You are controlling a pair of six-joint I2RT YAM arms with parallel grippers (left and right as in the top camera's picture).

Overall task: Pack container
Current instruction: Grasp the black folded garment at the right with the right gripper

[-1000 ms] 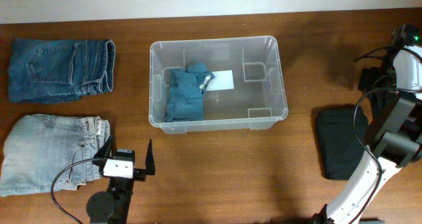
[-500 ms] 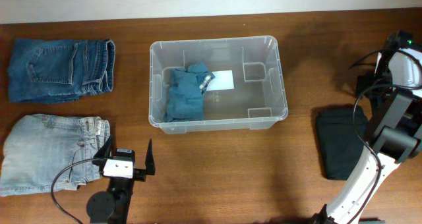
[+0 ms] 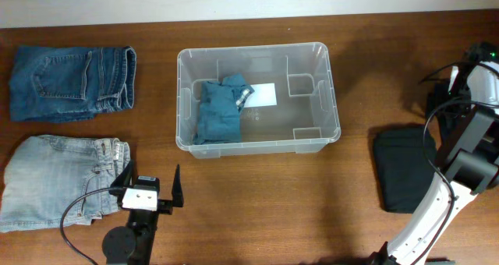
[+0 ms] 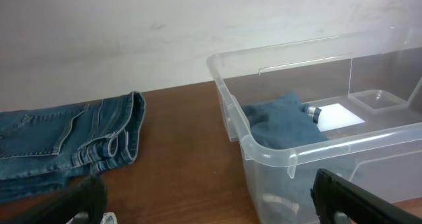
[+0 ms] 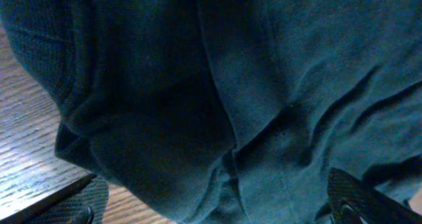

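The clear container [image 3: 253, 51] stands at the table's middle, with a folded teal garment [image 3: 218, 109] in its left half and a white label [image 3: 263, 95] on its base. It also shows in the left wrist view [image 4: 290, 155], right of my left gripper [image 4: 214, 204]. That gripper [image 3: 153, 176] is open and empty, in front of the container's left corner. My right gripper [image 5: 217, 207] is open, hovering close over a rumpled dark garment [image 5: 217, 85], holding nothing. That garment [image 3: 401, 167] lies right of the container, beside the right arm [image 3: 468, 132].
Folded dark blue jeans [image 3: 70, 82] lie at the far left; they also show in the left wrist view [image 4: 59, 145]. Folded light blue jeans [image 3: 54, 179] lie at the near left, just left of my left gripper. A white wall runs along the table's back edge.
The right arm has lowered slightly. The left arm, the container and the clothes have not moved.
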